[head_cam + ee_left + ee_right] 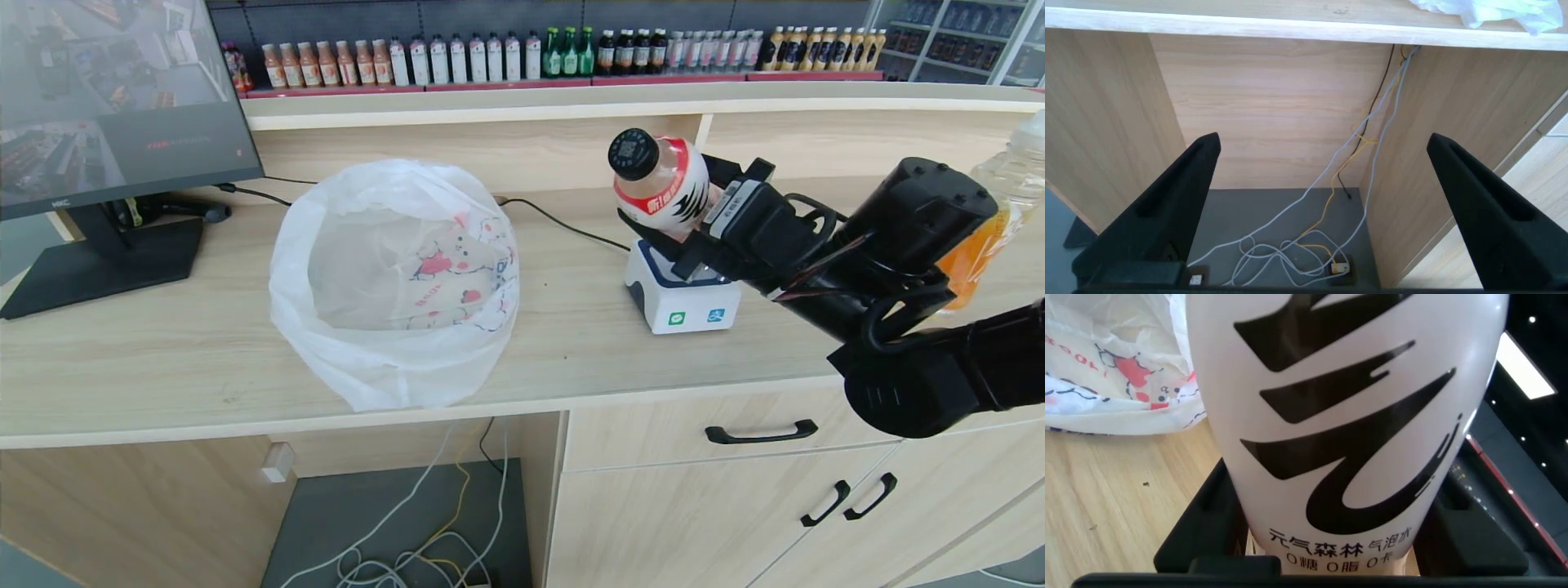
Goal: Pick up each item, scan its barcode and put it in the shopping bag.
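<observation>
Evidently the scanning step is in hand. At the left, the left end effector [1323, 147] hangs released, fingers spread, below the edge of the worktop [163, 359]. The shopping bag [384, 376] sits open-mouthed on the worktop, apart from the scanner [690, 306] to its right. Just above that scanner the bottle [665, 184] is tilted, cap toward the bag, grasped round its body by the right end effector [694, 211], whose arm reaches in from the right, bent. Next, I judge, the bottle must travel left over the bag's mouth and be released low, since the bag looks limp.
</observation>
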You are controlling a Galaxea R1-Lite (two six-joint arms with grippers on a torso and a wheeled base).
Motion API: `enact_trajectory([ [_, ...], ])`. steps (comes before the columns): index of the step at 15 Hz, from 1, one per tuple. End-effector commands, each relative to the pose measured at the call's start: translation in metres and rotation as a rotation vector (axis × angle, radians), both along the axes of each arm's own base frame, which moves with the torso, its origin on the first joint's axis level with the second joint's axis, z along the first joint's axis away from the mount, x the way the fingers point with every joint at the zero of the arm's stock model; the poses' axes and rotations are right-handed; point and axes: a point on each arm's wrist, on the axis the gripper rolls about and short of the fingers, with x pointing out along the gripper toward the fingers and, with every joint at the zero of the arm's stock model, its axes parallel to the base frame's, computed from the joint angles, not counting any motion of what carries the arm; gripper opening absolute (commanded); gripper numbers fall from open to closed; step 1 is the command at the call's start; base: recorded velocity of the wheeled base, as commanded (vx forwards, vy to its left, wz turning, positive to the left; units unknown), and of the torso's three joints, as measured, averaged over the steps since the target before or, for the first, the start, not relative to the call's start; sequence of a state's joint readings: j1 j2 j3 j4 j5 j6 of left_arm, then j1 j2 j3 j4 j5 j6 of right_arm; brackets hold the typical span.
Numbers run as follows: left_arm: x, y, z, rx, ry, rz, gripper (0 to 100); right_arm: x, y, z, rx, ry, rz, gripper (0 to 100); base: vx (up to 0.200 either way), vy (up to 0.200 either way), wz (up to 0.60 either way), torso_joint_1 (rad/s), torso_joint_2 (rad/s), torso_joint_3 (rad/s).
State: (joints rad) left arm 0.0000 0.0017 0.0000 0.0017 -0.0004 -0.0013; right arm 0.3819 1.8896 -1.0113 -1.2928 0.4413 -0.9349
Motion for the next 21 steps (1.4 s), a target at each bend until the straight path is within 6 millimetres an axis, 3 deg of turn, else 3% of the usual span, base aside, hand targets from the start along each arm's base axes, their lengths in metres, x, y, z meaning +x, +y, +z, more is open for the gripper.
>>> enact_trajectory([
  [1, 0.000, 0.000, 0.000, 0.000, 0.000, 0.000, 100, 0.005, -0.003, -0.004, -0.006, 0.006, -0.005, 0, 0.000, 0.000, 0.00, 0.000, 0.00, 0.000],
  [9, 0.000, 0.000, 0.000, 0.000, 0.000, 0.000, 100, 0.018, -0.021, -0.016, -0.084, -0.002, 0.052, 0, 0.000, 0.000, 0.00, 0.000, 0.00, 0.000],
  [21, 0.000, 0.000, 0.000, 0.000, 0.000, 0.000, 100, 0.022, -0.026, -0.021, -0.105, -0.004, 0.059, 0, 0.000, 0.000, 0.00, 0.000, 0.00, 0.000],
])
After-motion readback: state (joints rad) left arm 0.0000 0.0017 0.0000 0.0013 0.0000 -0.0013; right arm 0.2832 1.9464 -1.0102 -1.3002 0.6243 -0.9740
